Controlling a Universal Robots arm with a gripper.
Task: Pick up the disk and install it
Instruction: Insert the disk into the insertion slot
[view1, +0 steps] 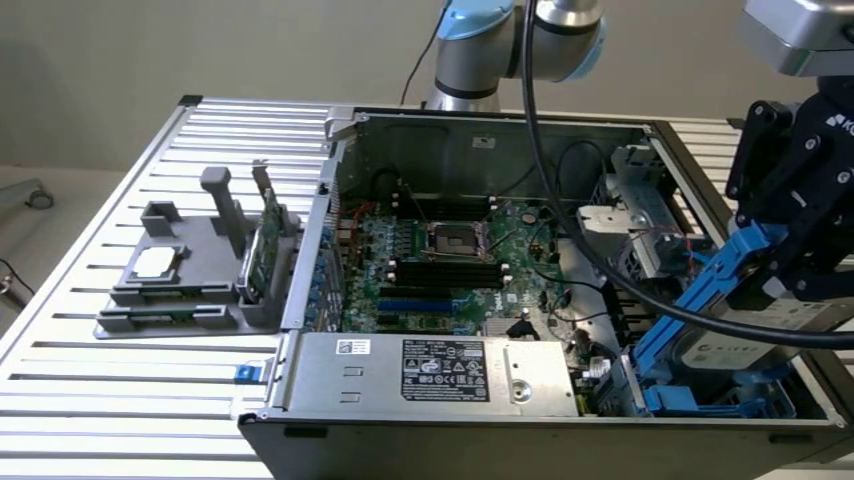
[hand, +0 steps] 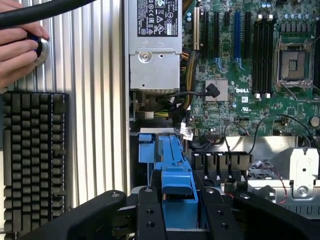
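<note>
The disk (view1: 737, 350) is a silver-grey drive with a white label and blue carrier rails. It hangs tilted over the open computer case (view1: 400, 125), at the exterior view's right. My gripper (view1: 785, 285) is shut on the disk's upper end. Below the disk lies the drive bay (view1: 694, 402), which has blue plastic parts. In the wrist view the blue carrier (hand: 176, 170) sticks out between my black fingers (hand: 149, 212), and my gripper (hand: 179, 216) clamps it from both sides. The rest of the drive body is hidden behind the gripper.
Inside the case are the green motherboard (view1: 454, 255) and the silver power supply (view1: 427, 368). A thick black cable (view1: 567, 215) hangs across the case. A grey holder (view1: 180, 280) with a chip and a green card stands at the exterior view's left. A keyboard (hand: 32, 160) and a person's hand (hand: 17, 47) lie beside the case.
</note>
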